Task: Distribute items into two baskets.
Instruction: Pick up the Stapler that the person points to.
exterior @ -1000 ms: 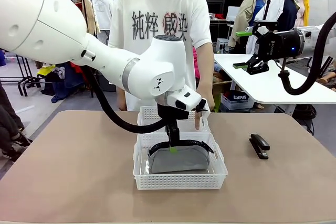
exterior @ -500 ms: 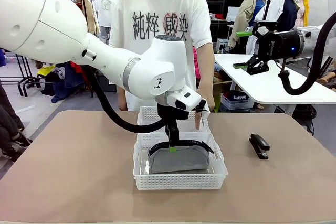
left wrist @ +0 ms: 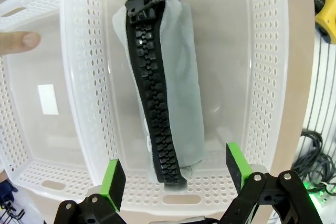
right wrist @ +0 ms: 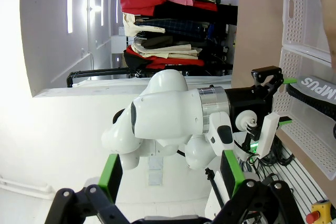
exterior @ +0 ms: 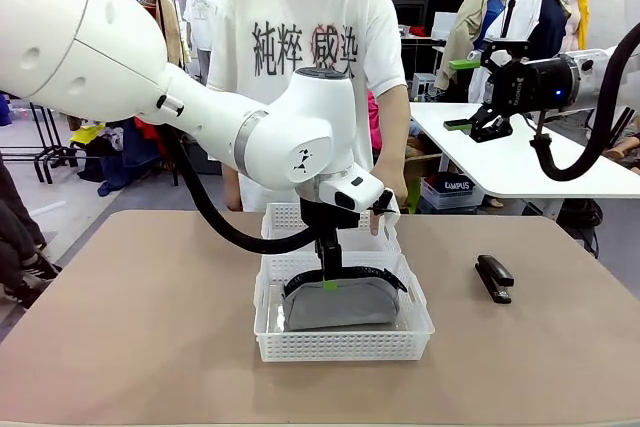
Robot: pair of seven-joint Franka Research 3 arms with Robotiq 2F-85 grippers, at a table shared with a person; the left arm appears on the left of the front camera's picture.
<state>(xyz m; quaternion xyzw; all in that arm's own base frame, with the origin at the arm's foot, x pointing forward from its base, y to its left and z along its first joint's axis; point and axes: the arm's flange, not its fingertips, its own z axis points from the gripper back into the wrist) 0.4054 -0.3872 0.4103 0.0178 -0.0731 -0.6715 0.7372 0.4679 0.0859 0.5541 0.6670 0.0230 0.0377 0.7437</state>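
A grey pencil pouch (exterior: 336, 305) with a black zipper lies in the near basket (exterior: 340, 348). My left gripper (exterior: 328, 279) hangs open just over its top. In the left wrist view the green pads (left wrist: 113, 181) stand wide on either side of the pouch (left wrist: 173, 93), apart from it. The second basket (exterior: 287, 217), with a white sticker (left wrist: 48, 99) on its base, sits right behind. The black stapler (exterior: 494, 278) lies on the table to the right. My right gripper (exterior: 478, 97) is held high at the right, open, with nothing between its fingers (right wrist: 111, 174).
A person stands at the far edge, one hand (exterior: 386, 209) at the far basket's right rim, a fingertip (left wrist: 18, 39) showing in the left wrist view. The tan table (exterior: 140, 327) has free room left and right of the baskets.
The person's hand has lifted slightly from the far basket. Neither arm has moved and the pouch lies where it was.
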